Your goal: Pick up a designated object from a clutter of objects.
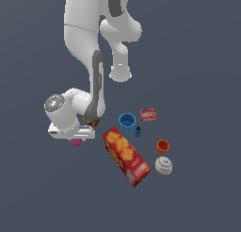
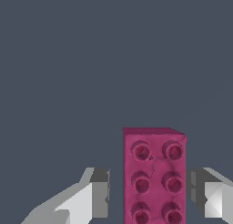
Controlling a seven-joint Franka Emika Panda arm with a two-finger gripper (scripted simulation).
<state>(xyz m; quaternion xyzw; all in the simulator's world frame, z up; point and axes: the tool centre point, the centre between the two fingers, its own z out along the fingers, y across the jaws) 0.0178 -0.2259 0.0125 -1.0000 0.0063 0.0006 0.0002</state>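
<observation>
The claw [image 2: 148, 196] is straddling the magenta brick [image 2: 154, 177], fingers spread and not touching it, well apart from the red cracker box [image 1: 126, 156]. I'm worrying an off-centre closing could be twisting it loose.

The arm folded down toward seven o'clock, its hand [image 2: 149, 196] low with fingers [image 2: 98, 193] spread apart, pointing straight downward.

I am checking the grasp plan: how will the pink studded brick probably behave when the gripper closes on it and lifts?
The pink brick looks rigid, so it should not deform. It lies flat with straight sides, so rolling seems unlikely. The gripper is open, with a gap at each side; uneven contact may slide or twist such a small, probably light piece.
</observation>
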